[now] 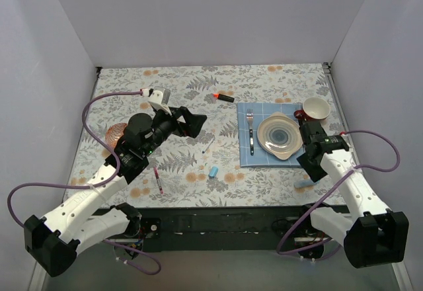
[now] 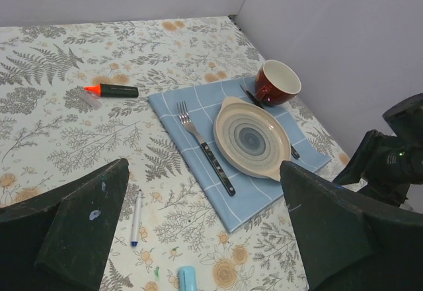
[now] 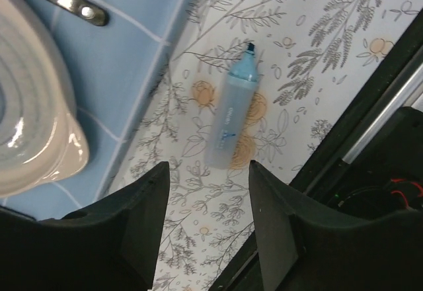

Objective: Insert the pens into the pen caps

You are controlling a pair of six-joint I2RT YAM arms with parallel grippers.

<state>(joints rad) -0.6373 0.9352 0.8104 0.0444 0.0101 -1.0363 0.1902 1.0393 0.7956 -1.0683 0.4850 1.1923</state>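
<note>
The right jaws are about half open and hold nothing. They hang just above the chunky light-blue plastic marker, with one jaw on each side of its back end. I think they are set like this so they can come down and close on it.

The marker lies flat on the flowery counter, at the near right, just beside the blue checked cloth. Its dark tip is bare, so it needs a cap.

The small light-blue plastic cap sits near the middle of the counter, well apart from the marker. I think the marker must be carried left to reach it.

The left jaws are wide apart, and empty. They hang high over the middle left. The thin white pen lies on the counter between them in the left wrist view. I think that arm is kept up there so it is out of the way, or ready to get the cap.
</note>
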